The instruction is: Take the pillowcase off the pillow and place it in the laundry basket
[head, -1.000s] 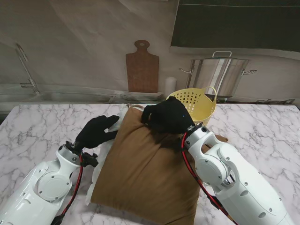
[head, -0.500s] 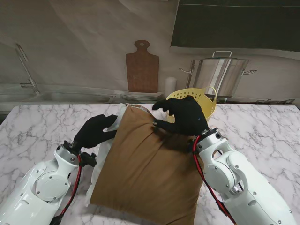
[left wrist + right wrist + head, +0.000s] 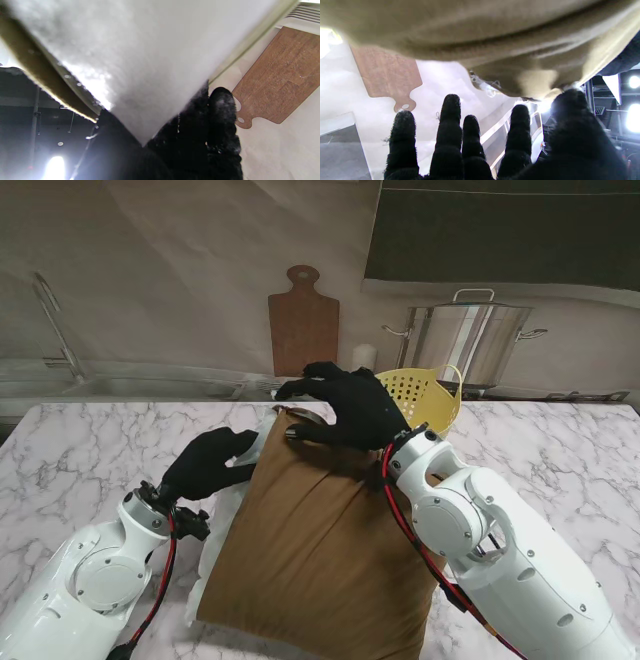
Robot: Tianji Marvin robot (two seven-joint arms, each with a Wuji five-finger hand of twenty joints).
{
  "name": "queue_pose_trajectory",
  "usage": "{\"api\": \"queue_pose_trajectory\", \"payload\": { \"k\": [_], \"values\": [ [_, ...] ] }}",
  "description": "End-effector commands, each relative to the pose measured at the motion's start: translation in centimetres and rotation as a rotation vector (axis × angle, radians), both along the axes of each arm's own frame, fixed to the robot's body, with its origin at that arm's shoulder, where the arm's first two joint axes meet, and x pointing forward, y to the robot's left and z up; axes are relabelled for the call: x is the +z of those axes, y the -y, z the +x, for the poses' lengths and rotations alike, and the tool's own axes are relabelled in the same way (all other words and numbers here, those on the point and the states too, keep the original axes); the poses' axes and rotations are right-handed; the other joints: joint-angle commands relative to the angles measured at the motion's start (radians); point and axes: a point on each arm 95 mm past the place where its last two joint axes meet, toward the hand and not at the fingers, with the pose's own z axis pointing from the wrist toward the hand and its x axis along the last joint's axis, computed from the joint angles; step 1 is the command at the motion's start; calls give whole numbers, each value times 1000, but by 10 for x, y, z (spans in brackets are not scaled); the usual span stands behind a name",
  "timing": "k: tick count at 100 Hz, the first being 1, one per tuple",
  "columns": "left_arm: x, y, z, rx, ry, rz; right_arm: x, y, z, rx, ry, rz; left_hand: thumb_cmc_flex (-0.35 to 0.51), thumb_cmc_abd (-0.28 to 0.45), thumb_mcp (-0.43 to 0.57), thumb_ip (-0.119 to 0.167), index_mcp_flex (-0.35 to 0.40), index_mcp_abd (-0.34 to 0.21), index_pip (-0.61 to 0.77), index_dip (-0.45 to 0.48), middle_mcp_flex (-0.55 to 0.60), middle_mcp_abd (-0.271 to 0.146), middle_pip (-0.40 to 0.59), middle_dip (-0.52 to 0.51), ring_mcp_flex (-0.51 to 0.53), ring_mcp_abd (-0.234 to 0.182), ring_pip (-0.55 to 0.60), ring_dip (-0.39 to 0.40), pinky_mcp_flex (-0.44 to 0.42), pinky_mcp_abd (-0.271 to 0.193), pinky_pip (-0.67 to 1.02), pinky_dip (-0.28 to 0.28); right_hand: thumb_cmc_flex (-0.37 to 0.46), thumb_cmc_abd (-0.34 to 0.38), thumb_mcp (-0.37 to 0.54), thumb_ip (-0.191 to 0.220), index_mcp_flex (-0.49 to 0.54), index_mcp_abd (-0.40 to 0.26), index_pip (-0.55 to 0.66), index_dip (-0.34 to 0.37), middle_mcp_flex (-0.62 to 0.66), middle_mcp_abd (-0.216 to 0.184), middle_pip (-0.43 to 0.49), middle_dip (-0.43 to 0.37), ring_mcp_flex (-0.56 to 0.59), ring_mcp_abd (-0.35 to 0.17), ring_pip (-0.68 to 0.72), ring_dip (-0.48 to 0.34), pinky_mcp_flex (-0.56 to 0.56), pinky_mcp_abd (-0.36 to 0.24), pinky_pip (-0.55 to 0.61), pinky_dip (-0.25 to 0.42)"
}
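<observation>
— Where does the pillowcase lie?

— On the marble worktop, brown, its long axis running from me toward the far wall, open side to the left. My right hand hovers over the far edge, fingers spread, holding nothing.

— And the left?

— My left hand grips the white pillow exposed at the left corner.

— The basket?

— The yellow laundry basket, just beyond my right hand, looks empty as far as I can tell.
</observation>
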Motion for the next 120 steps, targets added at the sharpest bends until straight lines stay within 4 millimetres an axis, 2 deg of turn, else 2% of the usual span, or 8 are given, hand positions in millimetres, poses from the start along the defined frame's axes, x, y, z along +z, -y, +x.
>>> {"api": "queue_pose_trajectory", "payload": {
  "k": [1,16,23,34,52,81,96,120],
  "values": [
    [0,3,-2,-17,-4,7,-3,-2,3,-9,3,-26,122,53,58,35,-20,-151,56,30,-4,-80,17,17,-8,-9,18,10,-19,-45,75,27,86,35,-82,15,68,-57,53,19,-36,11,-36,-32,-36,19,-39,-28,-22,29,-26,0],
    [1,3,-2,-19,-1,6,-5,-5,8,13,-19,-63,122,53,59,35,-20,-151,57,32,-4,-81,17,18,-8,-12,18,9,-20,-45,74,31,202,16,-115,28,25,-118,115,-76,-19,-6,-59,-64,-30,24,-75,-49,-21,42,-40,-12],
    [1,2,-2,-19,2,7,-6,-5,9,14,-16,-77,122,53,59,35,-20,-151,56,32,-5,-79,17,19,-8,-13,18,9,-21,-45,73,32,157,-54,138,-42,40,-157,234,-69,-30,-10,-61,-75,-38,24,-92,-56,-23,45,-42,-21],
    [1,1,-2,-14,8,15,-5,-2,9,7,10,-114,121,52,61,35,-21,-151,56,33,-5,-79,18,20,-9,-13,19,9,-21,-45,72,34,124,-95,207,-78,133,-199,431,-64,-9,-12,-46,-75,-47,23,-105,-66,-24,46,-48,-26],
    [2,-2,-1,-3,9,21,-3,9,8,-35,79,-129,122,51,61,35,-19,-150,56,33,-3,-78,19,20,-7,-14,21,9,-18,-48,72,37,83,-222,378,-83,263,-115,513,153,108,-34,26,3,6,13,-90,-61,5,48,-25,-23],
    [3,-6,0,22,12,23,-7,29,4,-76,110,-240,122,51,63,36,-21,-151,56,34,-5,-77,19,21,-7,-14,24,10,-17,-54,70,41,85,-214,472,-106,278,45,568,174,184,-57,70,80,40,7,-77,-54,6,54,-26,-38],
    [6,-5,-2,8,21,22,-10,29,3,-79,118,-204,121,53,62,36,-23,-152,57,36,-7,-78,20,22,-10,-14,23,10,-21,-49,67,42,62,-167,401,-90,68,-10,407,90,172,-66,15,57,50,-1,-77,-51,4,43,-29,-48],
    [7,0,-2,-14,14,20,-1,15,0,-18,128,-162,122,54,65,36,-24,-151,57,37,-8,-77,19,23,-11,-16,23,10,-22,-50,66,44,42,-168,500,10,-276,19,-271,-141,98,-82,-1,21,30,-2,-94,-51,-8,46,-51,-70]
  ]
}}
